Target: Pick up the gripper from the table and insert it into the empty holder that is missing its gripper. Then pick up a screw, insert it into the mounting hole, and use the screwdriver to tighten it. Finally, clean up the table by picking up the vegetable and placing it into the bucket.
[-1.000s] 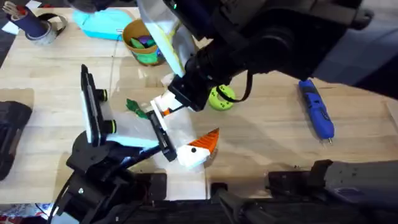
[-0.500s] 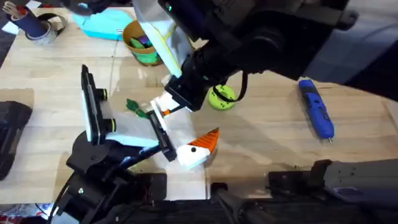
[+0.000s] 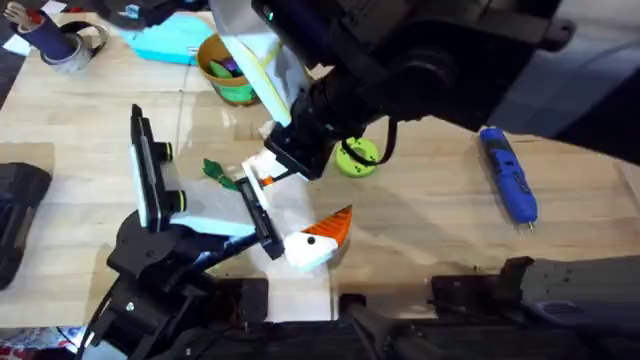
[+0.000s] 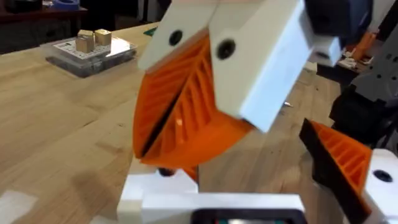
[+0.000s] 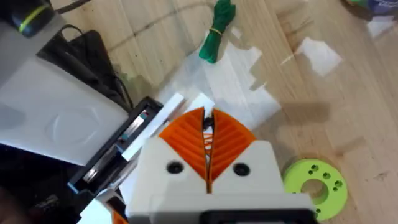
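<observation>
The gripper (image 4: 152,190), as far as I can make out, is the white block at the lower left of the left wrist view. A sliver of orange shows behind it. It sits at one end of the left gripper's (image 3: 285,212) black rail, though whether it is fully seated is unclear. The twin piece (image 3: 320,235), white with a black dot and an orange wedge, stands at the rail's other end. The two are set well apart, so the left gripper is spread wide.

The right gripper (image 3: 265,172) reaches across the middle of the overhead view and hangs right over that white block. Its orange ribbed pads (image 5: 227,140) are pressed together, tips pointing down at the block. A thin dark sliver shows between the tips; I cannot tell what it is.

Just beside this spot on the tabletop (image 3: 420,220) lie the green vegetable (image 3: 215,170) to the left and a lime-green disc (image 3: 357,157) to the right. The right arm's dark bulk covers the upper centre of the overhead view.

The bucket (image 3: 228,68) stands at upper centre-left, with a light blue object (image 3: 170,40) beside it and a dark blue cup (image 3: 50,40) in the far upper left corner. The blue screwdriver (image 3: 510,175) lies alone at the right, with bare wood around it. Open room also shows at the middle left, up to a black object (image 3: 20,200) at the left edge.
</observation>
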You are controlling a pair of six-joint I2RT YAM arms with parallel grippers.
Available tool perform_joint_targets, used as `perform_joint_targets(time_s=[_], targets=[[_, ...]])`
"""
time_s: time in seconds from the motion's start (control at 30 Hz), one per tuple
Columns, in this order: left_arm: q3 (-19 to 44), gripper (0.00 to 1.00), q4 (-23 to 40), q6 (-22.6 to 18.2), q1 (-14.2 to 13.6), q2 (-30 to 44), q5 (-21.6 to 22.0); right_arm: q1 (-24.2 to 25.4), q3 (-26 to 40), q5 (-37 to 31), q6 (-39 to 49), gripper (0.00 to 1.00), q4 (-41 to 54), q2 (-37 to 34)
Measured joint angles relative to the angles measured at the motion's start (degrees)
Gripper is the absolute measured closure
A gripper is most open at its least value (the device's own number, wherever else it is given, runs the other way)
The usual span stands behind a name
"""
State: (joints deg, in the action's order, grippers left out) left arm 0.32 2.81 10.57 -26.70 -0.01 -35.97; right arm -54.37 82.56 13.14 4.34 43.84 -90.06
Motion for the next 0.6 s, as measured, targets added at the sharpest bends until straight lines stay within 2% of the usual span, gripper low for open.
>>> perform_joint_targets(time_s=[0.33,0.43,0.6], targets=[[0.0,0.007,0.0,0.2,0.0,0.0,-0.1,0.0,0.1,0.0,0.0,0.993,0.6,0.0],[0.0,0.007,0.0,0.2,-0.1,0.0,-0.1,0.0,0.2,-0.2,0.0,0.909,1.2,0.0],[0.0,0.007,0.0,0.2,-0.1,0.0,-0.1,0.0,0.2,-0.2,0.3,0.631,1.3,0.0]])
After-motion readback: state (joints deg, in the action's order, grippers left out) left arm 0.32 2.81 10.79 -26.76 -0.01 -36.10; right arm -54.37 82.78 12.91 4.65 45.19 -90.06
